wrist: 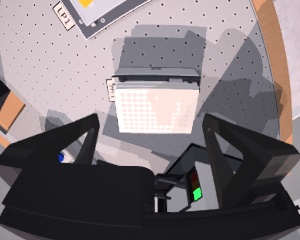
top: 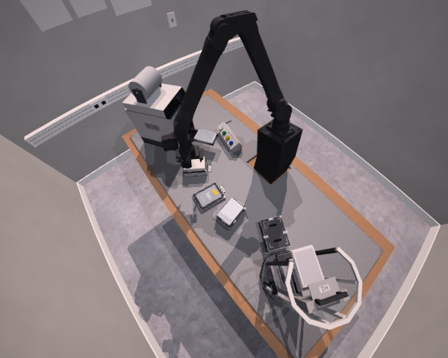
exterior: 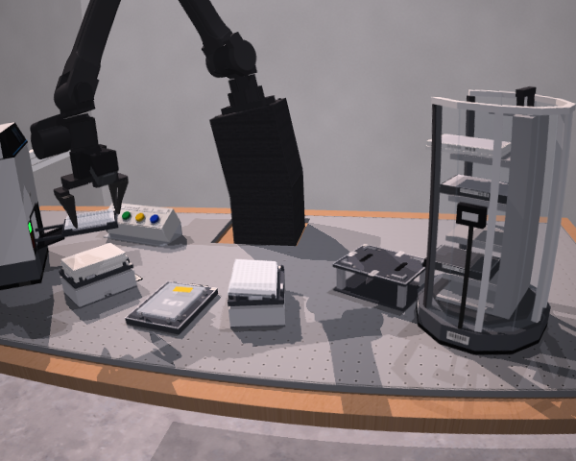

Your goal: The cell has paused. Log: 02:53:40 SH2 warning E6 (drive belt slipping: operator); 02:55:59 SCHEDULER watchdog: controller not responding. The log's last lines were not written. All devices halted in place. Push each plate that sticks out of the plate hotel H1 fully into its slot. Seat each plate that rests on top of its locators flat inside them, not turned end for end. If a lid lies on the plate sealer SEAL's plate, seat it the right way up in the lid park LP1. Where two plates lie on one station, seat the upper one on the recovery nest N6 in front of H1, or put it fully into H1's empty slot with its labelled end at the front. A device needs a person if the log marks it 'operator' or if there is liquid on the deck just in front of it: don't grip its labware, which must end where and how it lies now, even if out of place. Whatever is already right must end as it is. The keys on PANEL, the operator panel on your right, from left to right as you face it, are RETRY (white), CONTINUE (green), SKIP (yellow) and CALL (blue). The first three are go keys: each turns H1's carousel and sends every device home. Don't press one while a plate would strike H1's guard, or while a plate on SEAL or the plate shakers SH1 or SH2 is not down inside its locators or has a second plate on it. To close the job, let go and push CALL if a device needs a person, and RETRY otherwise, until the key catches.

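Note:
My gripper [top: 194,162] [exterior: 96,218] [wrist: 150,119] is open and empty, above the left shaker's white plate [exterior: 94,259] [wrist: 156,111]. That plate sits high on its dark locators and looks tilted; the shaker's label is not readable. A second white plate [top: 231,211] [exterior: 253,276] sits on the other shaker; whether it is fully down is unclear. LP1 [top: 203,209] [exterior: 154,325] holds a clear lid with a yellow mark. SEAL's plate [top: 205,136] [exterior: 90,219] is on its carrier. H1's top plate [top: 307,265] [exterior: 469,143] sticks out past the guard. N6 [top: 273,232] [exterior: 380,263] is empty.
The sealer SEAL [top: 151,119] [exterior: 5,213] stands beside my gripper at the left. PANEL [top: 228,139] [exterior: 144,223] stands behind, near the arm's base. The hotel H1 [exterior: 529,208] with its guard is at the right, holding further plates lower down. No liquid shows.

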`<state>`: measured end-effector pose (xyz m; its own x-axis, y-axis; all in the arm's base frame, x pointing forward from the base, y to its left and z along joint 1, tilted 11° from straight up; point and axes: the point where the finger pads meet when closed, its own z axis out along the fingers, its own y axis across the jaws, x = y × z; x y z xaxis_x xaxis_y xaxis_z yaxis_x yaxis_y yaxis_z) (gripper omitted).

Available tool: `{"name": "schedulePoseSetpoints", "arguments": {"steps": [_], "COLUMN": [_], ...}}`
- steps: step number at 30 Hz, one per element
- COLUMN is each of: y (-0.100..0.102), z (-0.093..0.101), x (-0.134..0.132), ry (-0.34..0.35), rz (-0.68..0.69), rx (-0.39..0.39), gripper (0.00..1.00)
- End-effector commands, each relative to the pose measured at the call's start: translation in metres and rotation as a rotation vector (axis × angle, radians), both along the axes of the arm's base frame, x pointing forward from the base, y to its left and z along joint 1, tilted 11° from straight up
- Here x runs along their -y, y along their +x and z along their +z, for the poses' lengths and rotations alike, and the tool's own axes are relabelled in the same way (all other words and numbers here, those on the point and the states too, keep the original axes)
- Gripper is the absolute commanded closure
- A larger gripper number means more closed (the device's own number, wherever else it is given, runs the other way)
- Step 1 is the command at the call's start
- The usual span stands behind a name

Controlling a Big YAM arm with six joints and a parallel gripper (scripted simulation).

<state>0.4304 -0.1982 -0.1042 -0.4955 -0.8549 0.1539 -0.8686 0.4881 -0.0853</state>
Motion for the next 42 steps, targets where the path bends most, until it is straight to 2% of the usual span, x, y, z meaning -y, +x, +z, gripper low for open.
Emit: {"name": "schedulePoseSetpoints", "arguments": {"steps": [1,10,22,42], "y": [0.013,0.014,0.027,0.025], "z": [0.029,0.051,0.087,0.087], "x": [-0.005,-0.008,-0.008,-0.008], "ry": [-0.014,-0.016,-0.027,-0.027], "rz": [0.006,0.007,0.006,0.009], "rx": [0.042,0.045,0.074,0.073], "gripper": [0.00,0.00,0.00,0.00]}}
